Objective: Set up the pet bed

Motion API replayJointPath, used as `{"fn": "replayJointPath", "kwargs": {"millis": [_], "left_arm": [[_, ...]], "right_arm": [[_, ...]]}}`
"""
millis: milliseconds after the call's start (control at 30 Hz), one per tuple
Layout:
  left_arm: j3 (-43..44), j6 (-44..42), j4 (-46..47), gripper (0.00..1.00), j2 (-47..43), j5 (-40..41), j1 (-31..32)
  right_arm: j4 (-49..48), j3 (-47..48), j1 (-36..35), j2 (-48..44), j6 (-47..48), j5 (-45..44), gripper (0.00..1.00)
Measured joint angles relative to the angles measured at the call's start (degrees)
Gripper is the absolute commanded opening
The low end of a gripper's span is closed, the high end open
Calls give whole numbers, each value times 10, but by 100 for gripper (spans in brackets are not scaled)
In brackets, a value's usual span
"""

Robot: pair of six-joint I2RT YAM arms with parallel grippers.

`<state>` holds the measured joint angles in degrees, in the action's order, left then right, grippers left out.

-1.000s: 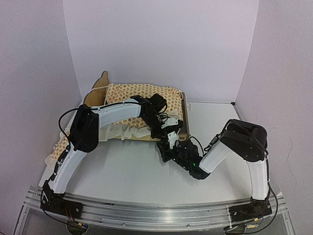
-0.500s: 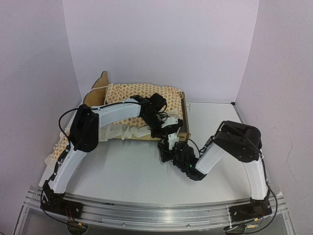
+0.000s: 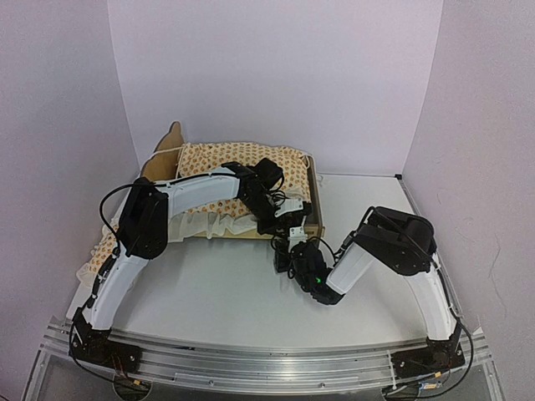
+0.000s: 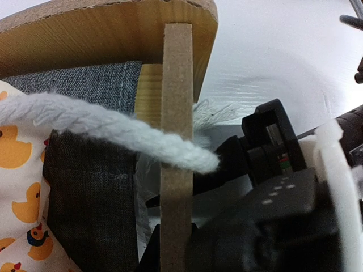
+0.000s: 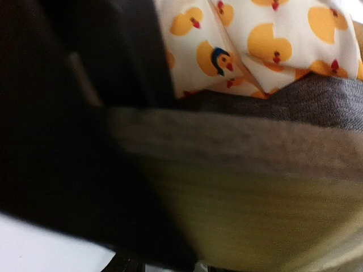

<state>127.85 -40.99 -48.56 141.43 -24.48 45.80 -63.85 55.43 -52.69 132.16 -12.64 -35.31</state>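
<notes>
Two arms crowd one corner of the pet bed (image 3: 314, 199), which sits at the back left of the tabletop (image 3: 209, 292) with its scalloped headboard (image 3: 171, 138) toward the left wall. The duck-print bedding (image 3: 226, 159) lies across the frame, ruffles spilling over the near side, so the cover looks laid but not squared up.

The left gripper (image 3: 280, 221) reaches across the fabric to the near right corner, I'd guess to work on the cord there. The right gripper (image 3: 288, 251) comes in low against the same end board (image 4: 177, 141), likely bracing it.

A pale cord (image 4: 102, 127) crosses that board above the grey base (image 4: 91, 187).

The left gripper is nearly closed and the right one partly open; wood and blur fill much of the right wrist view. No pillow can be picked out.
</notes>
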Motion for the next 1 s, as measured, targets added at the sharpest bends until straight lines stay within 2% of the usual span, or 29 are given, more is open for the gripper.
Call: {"fn": "replayJointPath", "kwargs": {"millis": [167, 267, 333, 433, 733, 900, 1000], "left_arm": [[0, 2, 0, 0, 0, -3, 0], [0, 4, 0, 0, 0, -3, 0], [0, 4, 0, 0, 0, -4, 0], [0, 4, -1, 0, 0, -4, -1], [-1, 5, -1, 0, 0, -4, -3], [-1, 5, -1, 0, 0, -3, -2], [-1, 6, 0, 6, 0, -3, -1]], "right_arm": [[1, 20, 5, 14, -10, -7, 34], [2, 23, 7, 16, -11, -5, 30], [3, 24, 7, 16, -12, -3, 21], [4, 26, 9, 18, -14, 7, 0], [3, 24, 13, 17, -17, 32, 0], [9, -33, 10, -21, -3, 83, 0], [30, -85, -4, -63, 8, 132, 0]]}}
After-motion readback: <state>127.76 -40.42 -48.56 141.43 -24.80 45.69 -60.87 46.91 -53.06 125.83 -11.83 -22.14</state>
